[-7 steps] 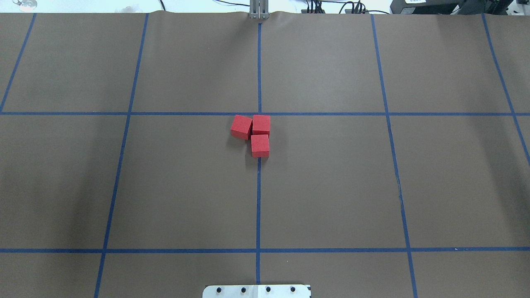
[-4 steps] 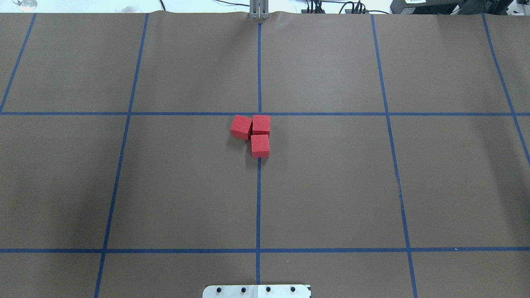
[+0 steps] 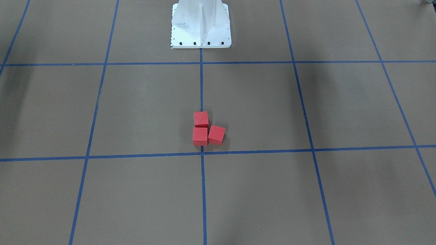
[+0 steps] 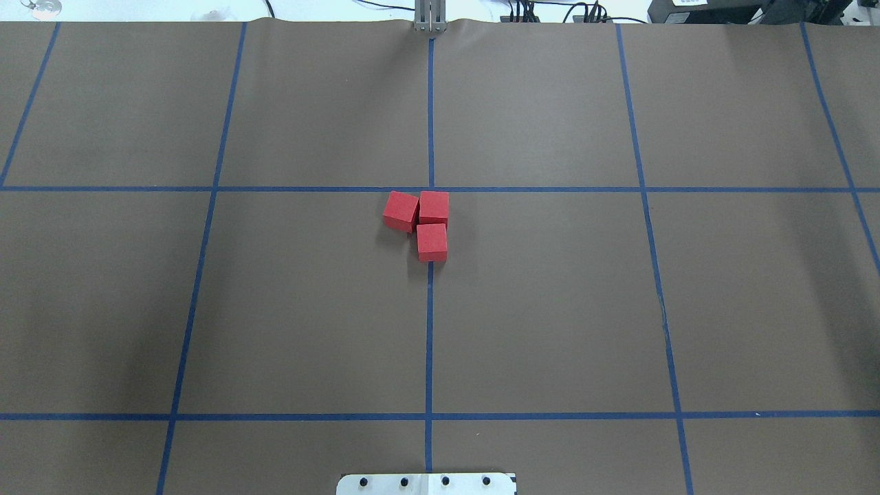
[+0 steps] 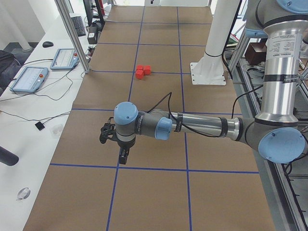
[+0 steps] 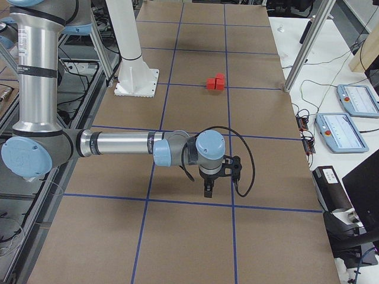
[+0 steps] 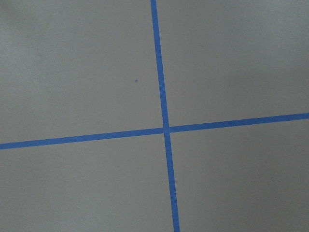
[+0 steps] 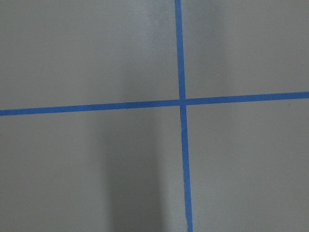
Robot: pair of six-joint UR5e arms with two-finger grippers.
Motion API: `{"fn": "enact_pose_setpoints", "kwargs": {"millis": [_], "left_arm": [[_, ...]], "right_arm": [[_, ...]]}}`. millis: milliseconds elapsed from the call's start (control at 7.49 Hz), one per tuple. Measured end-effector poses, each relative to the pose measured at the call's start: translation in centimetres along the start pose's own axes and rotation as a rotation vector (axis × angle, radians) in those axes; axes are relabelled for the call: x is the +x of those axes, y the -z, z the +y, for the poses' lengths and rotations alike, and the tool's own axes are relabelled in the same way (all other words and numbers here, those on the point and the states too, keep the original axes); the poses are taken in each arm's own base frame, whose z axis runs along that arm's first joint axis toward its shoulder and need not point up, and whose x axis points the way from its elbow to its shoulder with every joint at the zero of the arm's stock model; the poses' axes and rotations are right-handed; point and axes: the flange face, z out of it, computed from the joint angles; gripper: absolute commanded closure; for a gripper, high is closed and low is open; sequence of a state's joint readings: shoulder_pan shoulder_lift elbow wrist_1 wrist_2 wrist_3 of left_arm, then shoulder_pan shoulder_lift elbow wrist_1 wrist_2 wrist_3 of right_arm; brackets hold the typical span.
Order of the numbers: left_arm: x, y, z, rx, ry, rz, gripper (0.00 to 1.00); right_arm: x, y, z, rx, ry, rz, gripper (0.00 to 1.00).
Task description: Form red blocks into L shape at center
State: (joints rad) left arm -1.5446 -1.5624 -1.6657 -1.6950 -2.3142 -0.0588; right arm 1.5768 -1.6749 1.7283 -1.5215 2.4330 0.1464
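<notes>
Three red blocks lie touching in an L just on the robot's side of the center crossing (image 4: 430, 189). In the overhead view one (image 4: 434, 207) is at the corner, one (image 4: 401, 210) is to its left, slightly turned, and one (image 4: 432, 241) is nearer the robot. They also show in the front-facing view (image 3: 201, 119). My left gripper (image 5: 123, 158) shows only in the exterior left view, far from the blocks, pointing down over the paper. My right gripper (image 6: 208, 192) shows only in the exterior right view, likewise far off. I cannot tell whether either is open or shut.
The white robot base (image 3: 201, 34) stands on the middle tape line. Control tablets (image 5: 29, 78) lie on the white bench beyond the brown paper, next to an aluminium post (image 5: 72, 33). Both wrist views show only paper and tape crossings.
</notes>
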Motion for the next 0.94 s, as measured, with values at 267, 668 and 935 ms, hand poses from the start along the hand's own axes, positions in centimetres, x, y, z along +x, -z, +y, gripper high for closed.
{"fn": "enact_pose_setpoints", "kwargs": {"millis": [267, 668, 935], "left_arm": [[-0.07, -0.18, 0.04, -0.004, 0.001, 0.002, 0.00], [-0.19, -0.30, 0.01, -0.007, 0.004, -0.001, 0.00], [-0.22, -0.32, -0.02, -0.007, 0.004, -0.002, 0.00]], "right_arm": [[0.30, -0.14, 0.81, -0.006, -0.009, -0.002, 0.01], [0.31, -0.13, 0.74, -0.006, -0.010, -0.001, 0.01], [0.26, -0.08, 0.69, -0.005, -0.009, -0.001, 0.01]]}}
